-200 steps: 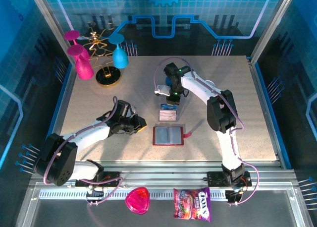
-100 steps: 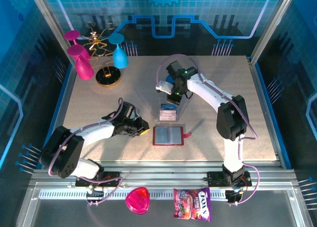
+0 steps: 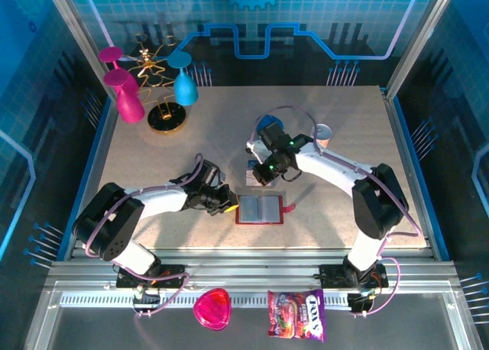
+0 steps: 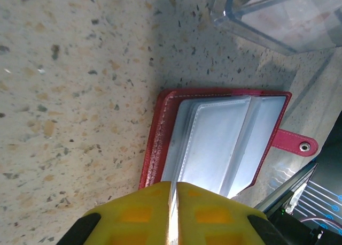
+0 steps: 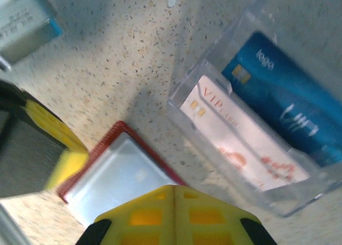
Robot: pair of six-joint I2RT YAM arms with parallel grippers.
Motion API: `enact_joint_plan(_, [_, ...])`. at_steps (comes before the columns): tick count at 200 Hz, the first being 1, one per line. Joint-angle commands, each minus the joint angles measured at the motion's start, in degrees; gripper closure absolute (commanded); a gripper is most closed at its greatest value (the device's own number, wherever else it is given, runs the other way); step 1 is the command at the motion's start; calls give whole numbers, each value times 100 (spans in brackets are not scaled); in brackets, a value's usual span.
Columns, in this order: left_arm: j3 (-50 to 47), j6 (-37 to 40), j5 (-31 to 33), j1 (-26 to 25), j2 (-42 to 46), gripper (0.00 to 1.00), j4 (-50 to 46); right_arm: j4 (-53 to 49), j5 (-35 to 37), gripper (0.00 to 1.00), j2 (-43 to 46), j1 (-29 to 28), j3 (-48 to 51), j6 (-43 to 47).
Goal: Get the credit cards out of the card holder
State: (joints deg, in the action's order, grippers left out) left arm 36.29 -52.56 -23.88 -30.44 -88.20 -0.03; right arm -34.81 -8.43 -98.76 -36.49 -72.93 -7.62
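- Credit cards lay in a clear tray on the table, towards its middle: a blue card and a pinkish-white card rested side by side inside it.
- The card holder lay spread open and flat just beside the tray, on the side towards the table's near edge, its pale pockets facing up.
- Its strap tab stuck out from the right-hand edge, flat on the table.
- No card could be made out in the pockets from the left wrist view; they looked pale and glossy.
- The left gripper was at the holder's left edge, its yellow fingers drawn nearly together with a thin slit between them; whether a pocket edge was pinched there could not be told.
- The right gripper hung over the gap between holder and tray, its jaws pressed fully together with nothing between them.
- A pink heart-shaped dish and a candy bag sat beyond the table's near edge, in front of the arm bases.
- A gold stand hung with pink and blue glasses stood at the far left corner.
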Motion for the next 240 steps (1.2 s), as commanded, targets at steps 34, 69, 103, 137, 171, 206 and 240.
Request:
enact_joint_plan(34, [27,-95,-119,-127,-189,91,184,1385,-944,100,699,-138,1264,-2783])
enact_joint_plan(69, [27,-93,-129,-148,-289,92,188,1927,-1251,98,832,-236,1773,-3220])
enact_joint_plan(103, [68,-23,-86,-150,-338,93,-19,2083,-1476,93,686,-244,1950,-3651])
enact_joint_plan(137, [71,-20,-51,-144,-326,93,-65,2224,-1893,89,306,-283,1977,-4035])
enact_joint_plan(171, [53,-22,-36,-142,-304,94,-80,2406,-2047,84,79,-388,2011,-4233])
enact_joint_plan(206, [44,-16,-36,-146,-316,94,-85,2398,-2084,78,-146,-473,1960,-4252])
enact_joint_plan(240, [62,3,-29,-146,-342,94,-99,2218,-1966,73,-273,-477,1898,-4177])
